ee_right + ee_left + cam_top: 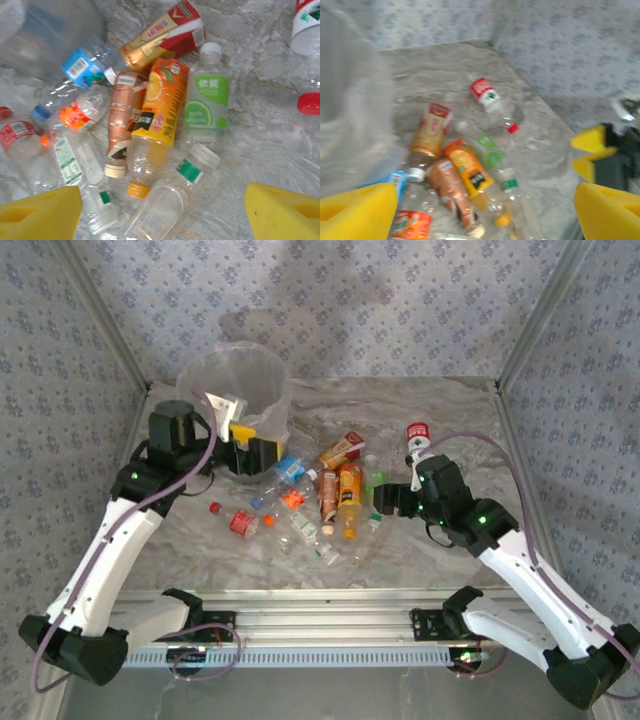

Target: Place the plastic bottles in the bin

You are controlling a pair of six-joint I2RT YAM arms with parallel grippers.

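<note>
Left tool (252, 445) open and empty, just beside the bin (235, 390). Right tool (392, 498) open and empty. Plastic bottles (335, 502) lie heaped on the table (460, 410) between them.

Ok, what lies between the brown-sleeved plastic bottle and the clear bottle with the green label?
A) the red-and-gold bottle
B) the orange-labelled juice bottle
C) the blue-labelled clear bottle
B: in the right wrist view the orange-labelled juice bottle lies lengthwise right between those two.

Top external: high, behind rig, facing down on whole table (540, 430); left wrist well above the table, oblique across bottle pile (470, 172) — right wrist close above same pile
</note>
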